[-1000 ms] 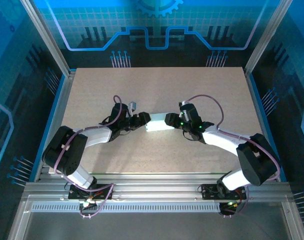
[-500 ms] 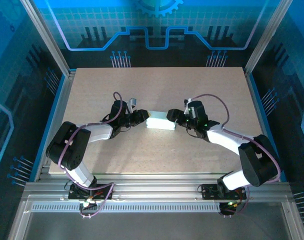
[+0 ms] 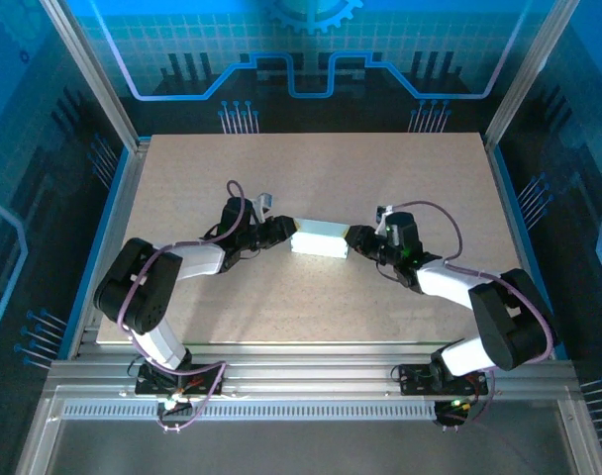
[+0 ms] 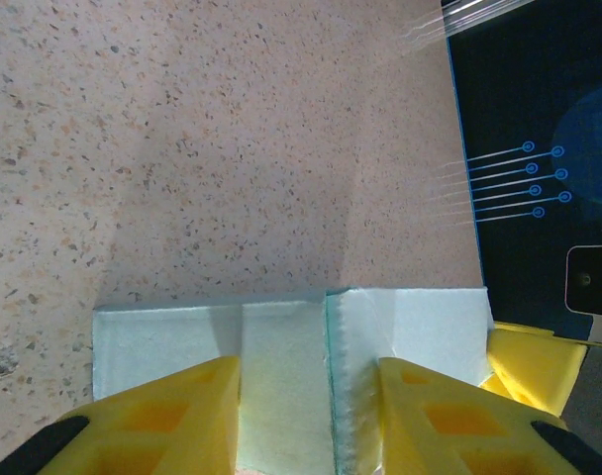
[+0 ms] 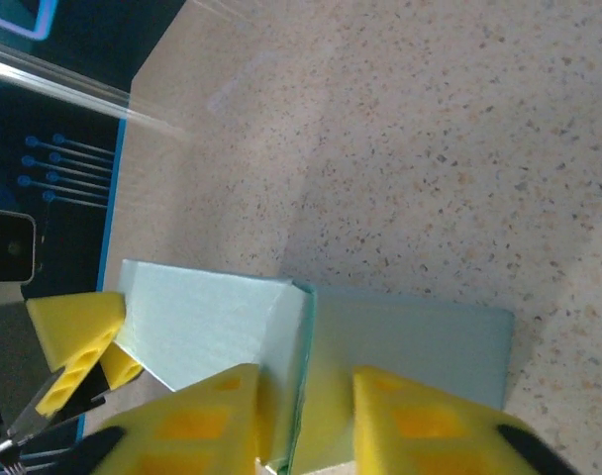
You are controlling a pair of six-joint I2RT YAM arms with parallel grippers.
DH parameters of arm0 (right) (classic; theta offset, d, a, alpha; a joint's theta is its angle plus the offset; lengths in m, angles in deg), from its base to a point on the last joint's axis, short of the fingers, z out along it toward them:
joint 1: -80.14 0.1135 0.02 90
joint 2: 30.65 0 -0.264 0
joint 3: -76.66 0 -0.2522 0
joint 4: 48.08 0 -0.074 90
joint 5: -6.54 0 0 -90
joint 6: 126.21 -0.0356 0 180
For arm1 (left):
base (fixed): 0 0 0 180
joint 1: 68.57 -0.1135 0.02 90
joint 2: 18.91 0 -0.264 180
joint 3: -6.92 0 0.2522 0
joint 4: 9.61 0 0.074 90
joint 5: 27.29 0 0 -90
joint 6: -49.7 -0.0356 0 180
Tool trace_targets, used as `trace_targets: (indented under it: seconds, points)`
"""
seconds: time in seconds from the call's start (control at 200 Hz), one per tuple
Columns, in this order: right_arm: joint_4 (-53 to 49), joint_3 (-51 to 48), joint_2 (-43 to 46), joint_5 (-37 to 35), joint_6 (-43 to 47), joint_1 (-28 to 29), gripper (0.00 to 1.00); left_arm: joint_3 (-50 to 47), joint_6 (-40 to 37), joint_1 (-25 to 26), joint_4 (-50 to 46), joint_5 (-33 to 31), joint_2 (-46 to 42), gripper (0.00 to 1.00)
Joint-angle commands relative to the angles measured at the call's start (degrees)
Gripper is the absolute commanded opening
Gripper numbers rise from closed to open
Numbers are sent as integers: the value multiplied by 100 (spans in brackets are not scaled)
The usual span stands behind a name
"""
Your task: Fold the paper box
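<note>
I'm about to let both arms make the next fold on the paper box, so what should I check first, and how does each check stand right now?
1. The left gripper is at the box's left end: ok.
2. It pinches the card: cannot tell; its fingers straddle a fold with a gap showing.
3. The right gripper is shut on a raised card edge: not yet.
4. The two are apart, at opposite ends: ok.
5. The box rests on the table: cannot tell.
</note>
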Motion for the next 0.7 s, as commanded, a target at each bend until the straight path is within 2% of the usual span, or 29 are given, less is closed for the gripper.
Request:
trace_targets:
  seconds: [0.0,0.105,0.22,0.27,0.345,0.465,0.585,0.695]
  points:
    - [-254,-434,-261,-149,-81,-125,14,-154,-70,-17,-958,-168,406,37]
    - [-94,-548,-368,-56,-105,-135,2,-155,-95,-17,-888,-113,429,37]
    - [-129,-469,-312,-15,-95,-137,4,-162,-146,-8,-813,-44,355,39]
    - [-249,-365,-230,2,-31,-134,9,-125,-164,-15,-887,-46,290,40]
    - [-422,-192,-59,19,60,-135,25,-47,-202,-8,-1011,-35,201,44]
    - [-847,150,239,-35,261,-153,47,70,-232,-15,-1110,23,-6,60]
    - [-1011,394,492,-33,359,-237,59,257,-300,-8,-1325,19,-282,73]
    - [-1407,576,669,-66,555,-305,65,451,-411,-11,-1477,18,-581,92]
